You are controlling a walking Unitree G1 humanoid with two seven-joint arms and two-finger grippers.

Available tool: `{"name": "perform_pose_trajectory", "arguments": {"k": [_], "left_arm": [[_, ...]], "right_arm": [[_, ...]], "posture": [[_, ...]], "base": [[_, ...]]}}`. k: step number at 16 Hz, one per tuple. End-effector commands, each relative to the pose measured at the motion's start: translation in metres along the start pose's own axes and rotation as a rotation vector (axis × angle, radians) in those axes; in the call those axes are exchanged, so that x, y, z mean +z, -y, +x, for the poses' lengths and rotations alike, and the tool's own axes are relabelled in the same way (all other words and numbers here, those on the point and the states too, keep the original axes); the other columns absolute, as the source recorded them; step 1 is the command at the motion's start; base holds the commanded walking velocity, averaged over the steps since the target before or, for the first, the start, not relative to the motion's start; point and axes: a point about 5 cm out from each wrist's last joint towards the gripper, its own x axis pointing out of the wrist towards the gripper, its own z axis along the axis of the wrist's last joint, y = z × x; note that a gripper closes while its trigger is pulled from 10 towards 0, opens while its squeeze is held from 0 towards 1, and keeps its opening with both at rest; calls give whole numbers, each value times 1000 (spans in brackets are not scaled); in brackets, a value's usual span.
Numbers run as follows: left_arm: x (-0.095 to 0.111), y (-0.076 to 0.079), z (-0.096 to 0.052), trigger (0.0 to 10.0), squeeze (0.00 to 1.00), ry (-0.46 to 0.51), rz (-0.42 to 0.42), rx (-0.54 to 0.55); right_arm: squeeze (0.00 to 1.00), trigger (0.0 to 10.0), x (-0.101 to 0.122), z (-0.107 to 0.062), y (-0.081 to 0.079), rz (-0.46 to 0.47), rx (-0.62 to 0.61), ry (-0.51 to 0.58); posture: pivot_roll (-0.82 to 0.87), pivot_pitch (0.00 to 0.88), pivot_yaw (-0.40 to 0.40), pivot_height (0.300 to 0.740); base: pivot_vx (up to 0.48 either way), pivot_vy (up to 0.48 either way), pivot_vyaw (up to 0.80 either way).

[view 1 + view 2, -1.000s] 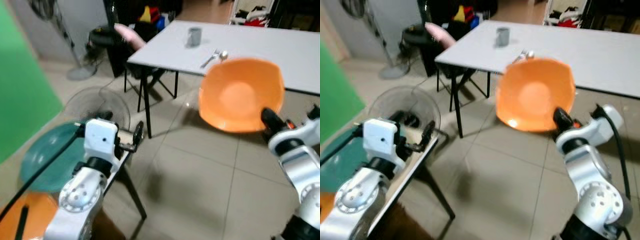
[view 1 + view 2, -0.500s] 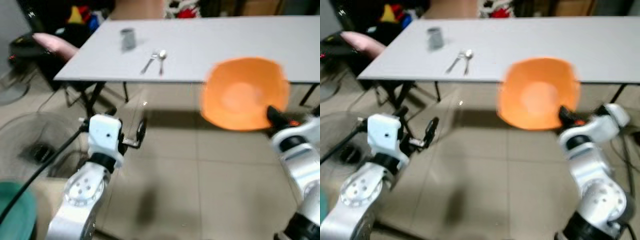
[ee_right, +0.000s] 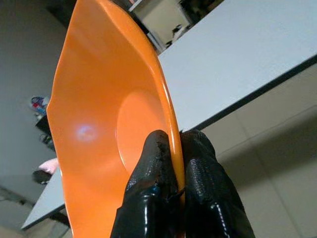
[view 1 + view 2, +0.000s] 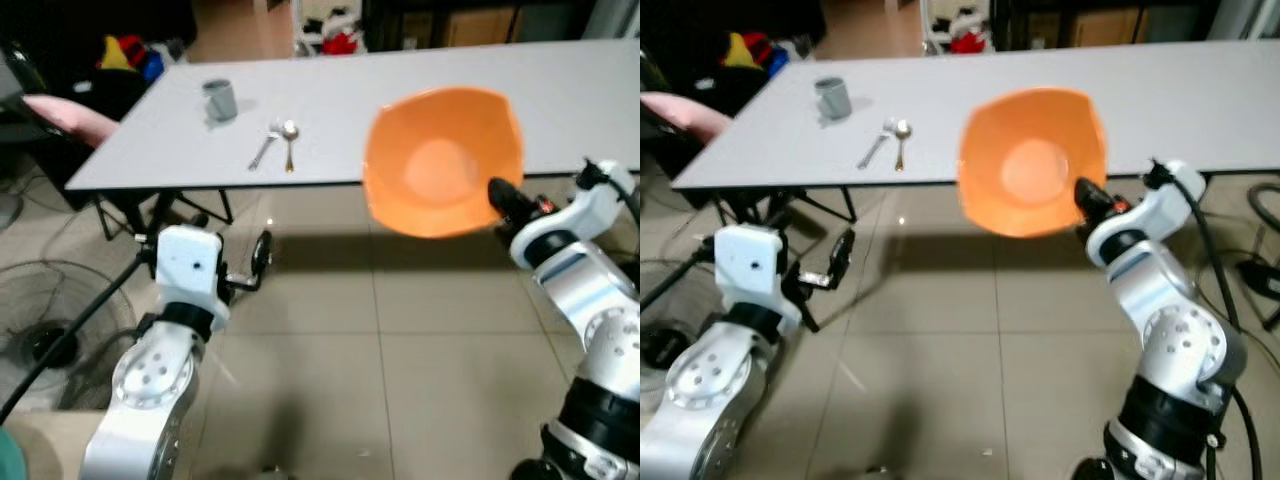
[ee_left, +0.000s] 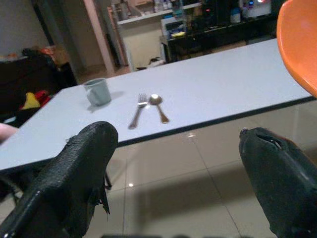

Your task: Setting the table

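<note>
My right gripper [image 4: 500, 195] is shut on the rim of an orange bowl [image 4: 440, 160], held tilted with its hollow facing me, in front of the white table's [image 4: 400, 75] near edge. In the right wrist view both fingers [image 3: 158, 173] pinch the orange bowl's rim [image 3: 99, 124]. On the table's left part stand a grey mug [image 4: 219, 99], a fork [image 4: 265, 148] and a spoon [image 4: 289, 142]. My left gripper [image 4: 240, 270] is open and empty, above table height before the table; in its wrist view the mug [image 5: 97, 91] and cutlery [image 5: 148, 108] lie ahead.
A pink cushioned chair [image 4: 65, 115] stands at the table's left end with dark clutter behind. A floor fan [image 4: 45, 330] lies at the lower left. Beige tiled floor [image 4: 400, 380] stretches between me and the table.
The camera has swung and come closer to the table, which now spans the view. The bowl stays in my right gripper, now higher and against the table edge.
</note>
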Motion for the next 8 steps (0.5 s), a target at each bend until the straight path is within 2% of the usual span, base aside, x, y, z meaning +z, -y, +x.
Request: {"name": "perform_pose_trajectory", "arguments": {"k": [1,8], "left_arm": [[-2,-11,-3,10000,0,-13,28,47],[-4,-17,-6,10000,0,-29,9,79]], "right_arm": [[0,10000,-4,7,-17,6,78,-20],[0,10000,-13,7,-16,-17,77,-55]], "posture": [[-90,0,52,740],[-86,0,46,740]], "base": [[330,0,0],[368,0,0]]}}
